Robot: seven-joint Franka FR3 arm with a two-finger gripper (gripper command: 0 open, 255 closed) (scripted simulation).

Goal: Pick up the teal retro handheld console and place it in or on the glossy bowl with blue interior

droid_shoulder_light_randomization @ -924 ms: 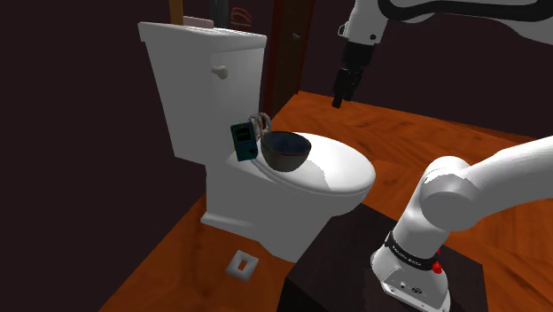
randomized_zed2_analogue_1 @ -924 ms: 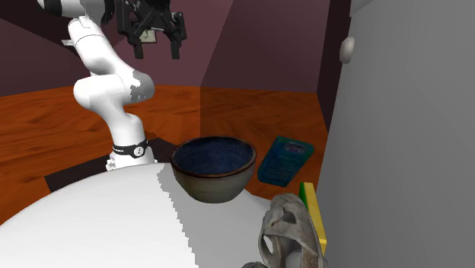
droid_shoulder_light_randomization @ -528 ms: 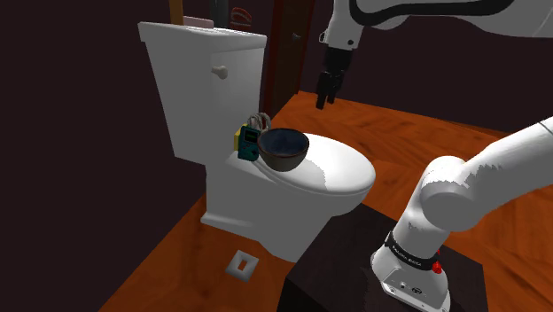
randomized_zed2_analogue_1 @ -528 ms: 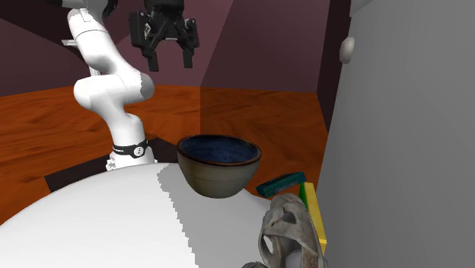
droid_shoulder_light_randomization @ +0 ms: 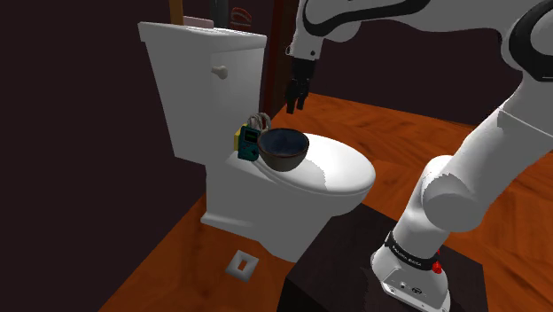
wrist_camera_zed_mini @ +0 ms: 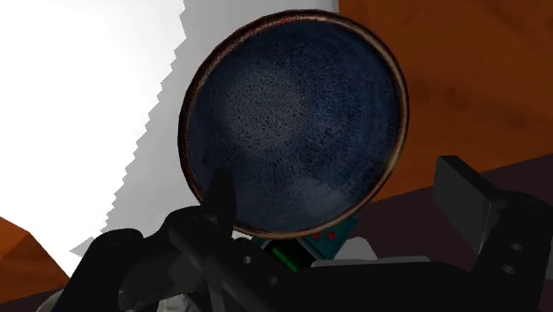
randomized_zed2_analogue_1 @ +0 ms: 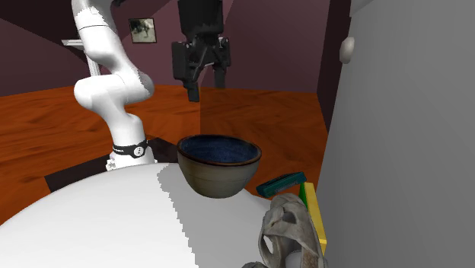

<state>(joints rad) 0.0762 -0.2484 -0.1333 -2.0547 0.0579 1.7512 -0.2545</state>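
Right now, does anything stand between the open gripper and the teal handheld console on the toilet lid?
Partly. The glossy brown bowl with blue interior stands close beside the teal handheld console; seen along the gripper, its rim hides most of it. A grey looped object and a yellow-green slab crowd its other side.

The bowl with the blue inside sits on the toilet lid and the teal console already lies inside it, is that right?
Not quite: the wrist view shows the bowl empty. It does sit on the toilet lid, but the teal console is beside it, outside the rim.
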